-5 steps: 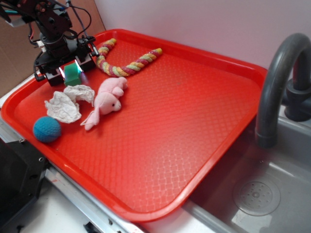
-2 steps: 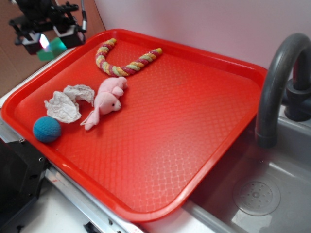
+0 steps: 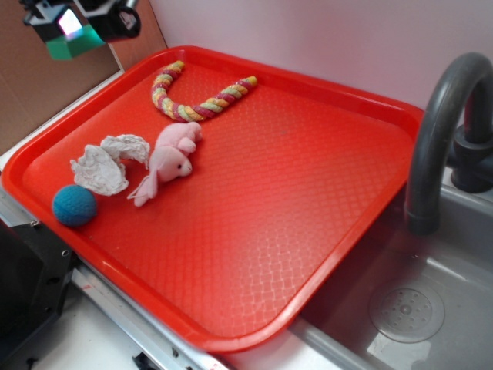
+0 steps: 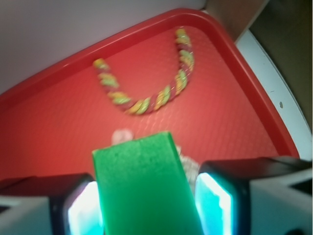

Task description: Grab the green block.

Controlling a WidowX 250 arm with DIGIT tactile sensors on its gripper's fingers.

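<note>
My claw [image 3: 72, 29] hangs high above the tray's far left corner, its two pads closed on the block [image 3: 71, 42], which sits squarely between them and clear of the tray [image 3: 323, 177]. In the wrist view the block [image 4: 142, 188] fills the gap between the pads [image 4: 217, 203], pressed on opposite flat sides, one end jutting forward past them. It looks stiff and light, a solid cube with smooth faces, so I judge the flat sides the right place to hold it; a smooth face could slide if the squeeze eases. Below, a twisted rope [image 3: 196, 100] curves across the tray's far end, also seen from the wrist [image 4: 151, 83]. Nearer the front lie a pink plush [image 3: 171, 160], a crumpled paper [image 3: 104, 166] and a blue ball [image 3: 75, 205], all well apart from the block. A grey faucet [image 3: 439, 131] arches over the sink [image 3: 400, 308] at right. Nothing stands near the block.
</note>
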